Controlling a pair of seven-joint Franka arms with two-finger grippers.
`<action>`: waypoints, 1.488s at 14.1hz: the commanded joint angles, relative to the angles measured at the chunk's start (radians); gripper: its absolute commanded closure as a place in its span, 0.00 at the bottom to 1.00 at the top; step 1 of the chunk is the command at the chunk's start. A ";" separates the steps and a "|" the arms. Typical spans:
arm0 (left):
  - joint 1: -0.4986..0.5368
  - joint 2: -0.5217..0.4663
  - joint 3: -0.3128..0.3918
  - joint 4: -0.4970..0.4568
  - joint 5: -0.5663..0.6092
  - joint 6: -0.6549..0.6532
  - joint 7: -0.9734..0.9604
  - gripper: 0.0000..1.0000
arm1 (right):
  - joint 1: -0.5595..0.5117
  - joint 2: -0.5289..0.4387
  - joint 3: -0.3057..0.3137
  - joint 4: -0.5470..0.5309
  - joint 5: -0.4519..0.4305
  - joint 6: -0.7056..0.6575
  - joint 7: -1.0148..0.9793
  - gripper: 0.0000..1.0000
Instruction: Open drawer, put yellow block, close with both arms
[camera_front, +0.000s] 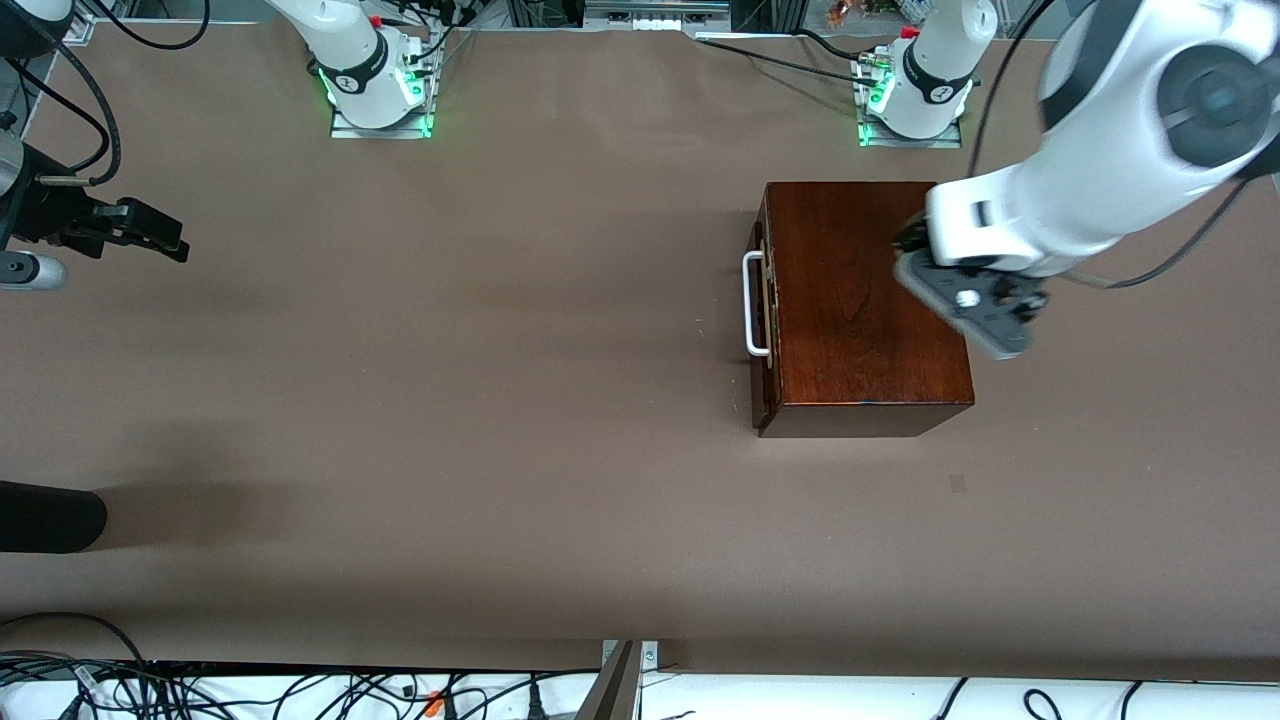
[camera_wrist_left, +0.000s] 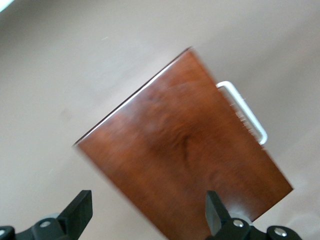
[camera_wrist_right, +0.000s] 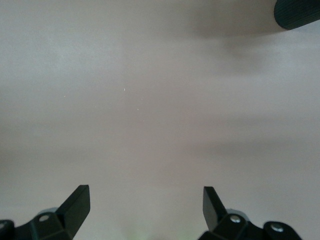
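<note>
brown table (camera_front: 500, 400) – mahogany box (camera_front: 860, 300) – cables along edge

You have a table (camera_front: 450, 400) covered in plain brown matte sheeting, running the full width between the two arm bases. Directly on it sits one glossy dark mahogany box (camera_front: 865, 300) toward the left arm's end, its drawer (camera_front: 764, 310) shut, with the white handle (camera_front: 752, 304) facing the right arm's end. A dark rounded object (camera_front: 50, 515) lies at the table's edge at the right arm's end.
</note>
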 joint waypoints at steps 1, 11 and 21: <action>-0.075 -0.112 0.152 -0.117 -0.024 0.013 -0.103 0.00 | -0.011 -0.016 0.009 -0.013 0.002 0.003 -0.017 0.00; -0.014 -0.229 0.206 -0.278 -0.024 0.120 -0.396 0.00 | -0.011 -0.016 0.009 -0.014 0.002 0.008 -0.061 0.00; -0.013 -0.245 0.220 -0.309 -0.024 0.122 -0.407 0.00 | -0.011 -0.015 0.009 -0.014 0.002 0.008 -0.059 0.00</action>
